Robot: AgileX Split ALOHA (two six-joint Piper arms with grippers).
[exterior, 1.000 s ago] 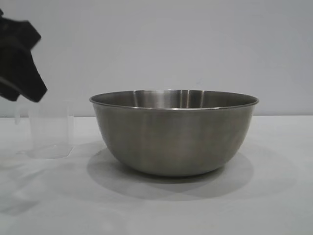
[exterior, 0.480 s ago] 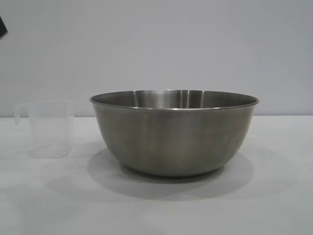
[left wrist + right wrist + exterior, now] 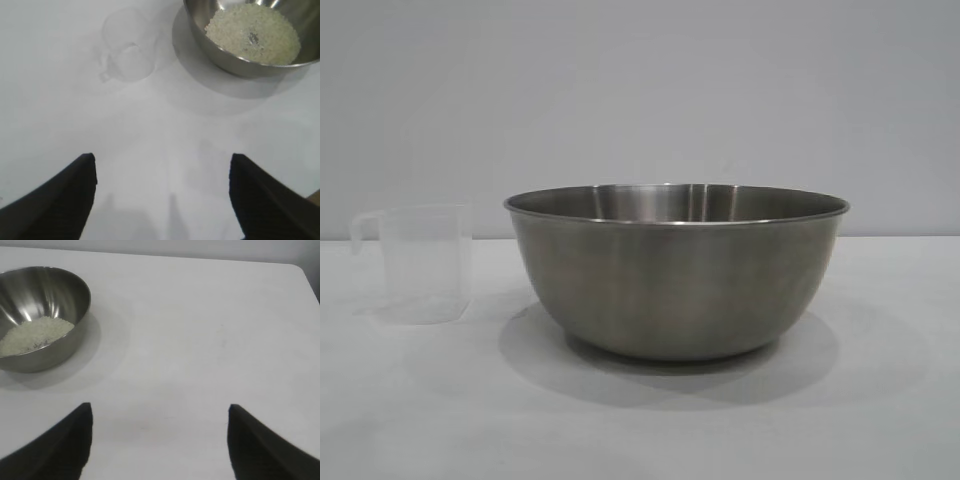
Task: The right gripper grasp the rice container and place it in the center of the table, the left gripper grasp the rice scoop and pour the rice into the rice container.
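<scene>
Scoop stands empty, upper left of left wrist frame, beside bowl holding rice; left gripper well apart, fingers open, holding nothing. Right gripper open too.

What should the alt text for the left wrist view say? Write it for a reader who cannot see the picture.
The left pincer hangs open and empty above the white table, its two black fingers spread wide. Beyond it the clear plastic rice scoop stands upright and empty beside the steel rice container, not touching it; a shallow layer of rice lies in the bowl.
</scene>
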